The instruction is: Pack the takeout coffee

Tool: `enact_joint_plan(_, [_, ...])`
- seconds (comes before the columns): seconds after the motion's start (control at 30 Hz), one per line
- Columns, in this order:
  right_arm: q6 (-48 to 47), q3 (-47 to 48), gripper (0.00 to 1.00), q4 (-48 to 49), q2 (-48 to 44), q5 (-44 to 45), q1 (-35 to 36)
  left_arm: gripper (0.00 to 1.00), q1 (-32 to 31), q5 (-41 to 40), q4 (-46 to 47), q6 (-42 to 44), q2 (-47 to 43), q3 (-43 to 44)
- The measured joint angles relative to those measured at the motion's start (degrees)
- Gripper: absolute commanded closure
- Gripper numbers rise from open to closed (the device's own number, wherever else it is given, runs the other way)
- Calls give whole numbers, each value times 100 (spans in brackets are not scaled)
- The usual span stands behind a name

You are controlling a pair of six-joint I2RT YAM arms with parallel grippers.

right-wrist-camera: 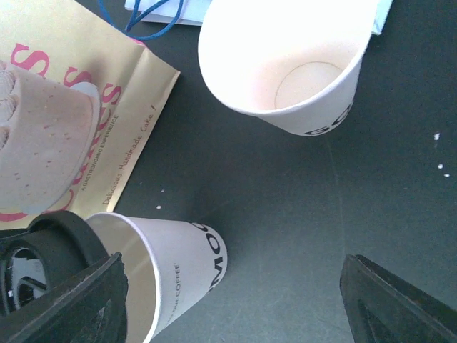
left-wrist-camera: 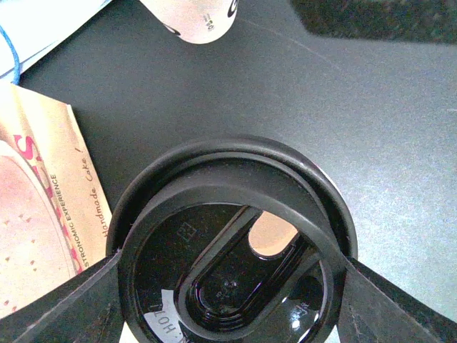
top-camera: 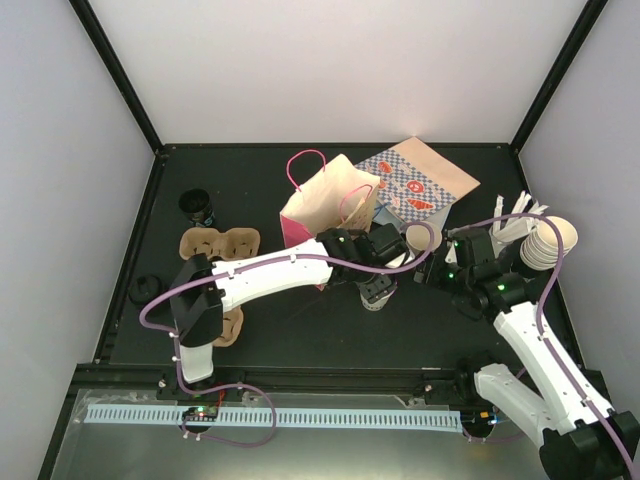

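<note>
The takeout coffee, a white paper cup (right-wrist-camera: 178,268) with dark print, stands at mid-table (top-camera: 374,298) in front of the pink bag (top-camera: 318,208). My left gripper (top-camera: 375,285) is shut on a black lid (left-wrist-camera: 235,250) and holds it at the cup's mouth. In the right wrist view the lid (right-wrist-camera: 43,261) sits by the rim and a strip of the cup's inner wall still shows. My right gripper (right-wrist-camera: 234,286) is open just right of the cup (top-camera: 440,268) and holds nothing. A second white cup (right-wrist-camera: 285,64) stands open behind it.
A patterned paper bag (top-camera: 420,180) lies flat at the back beside the pink one. A stack of cream cups (top-camera: 550,242) lies at the right edge. Cardboard cup carriers (top-camera: 218,243), a small black cup (top-camera: 197,207) and another black lid (top-camera: 145,290) are on the left.
</note>
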Motion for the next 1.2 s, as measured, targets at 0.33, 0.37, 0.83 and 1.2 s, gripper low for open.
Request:
enact_joint_plan(0.33, [15, -144, 16, 203, 74, -560, -225, 26, 0, 39, 157, 37, 44, 0])
enact_joint_plan(0.37, [13, -144, 16, 210, 81, -597, -234, 26, 0, 39, 166, 37, 52, 0])
enact_joint_plan(0.83, [-79, -144, 16, 251, 81, -789, -254, 26, 0, 70, 192, 39, 114, 0])
enact_joint_plan(1.2, [-98, -164, 16, 249, 81, -839, -284, 27, 26, 74, 133, 39, 205, 35])
